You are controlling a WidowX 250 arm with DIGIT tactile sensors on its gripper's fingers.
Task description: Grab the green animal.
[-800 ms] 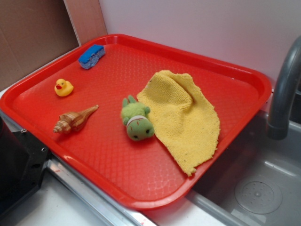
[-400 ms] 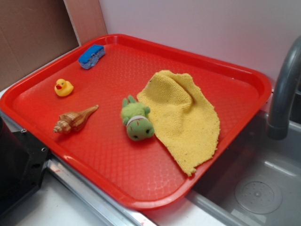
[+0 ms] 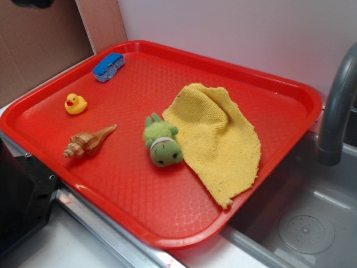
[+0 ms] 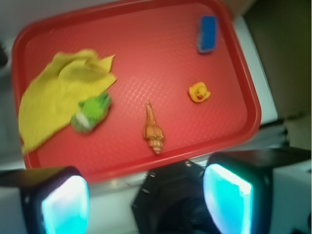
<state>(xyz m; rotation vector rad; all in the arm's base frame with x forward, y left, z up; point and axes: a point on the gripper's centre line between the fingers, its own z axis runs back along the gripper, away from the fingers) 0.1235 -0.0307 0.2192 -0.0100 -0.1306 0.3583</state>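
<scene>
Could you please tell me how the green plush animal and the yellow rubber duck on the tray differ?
The green plush animal is fuzzy and soft; the yellow rubber duck is smooth and glossy. The plush is clearly larger than the duck. The plush lies flat on its back against the yellow cloth; the duck sits upright, apart from everything. Both rest on the red tray, untouched, with the gripper open high above.
</scene>
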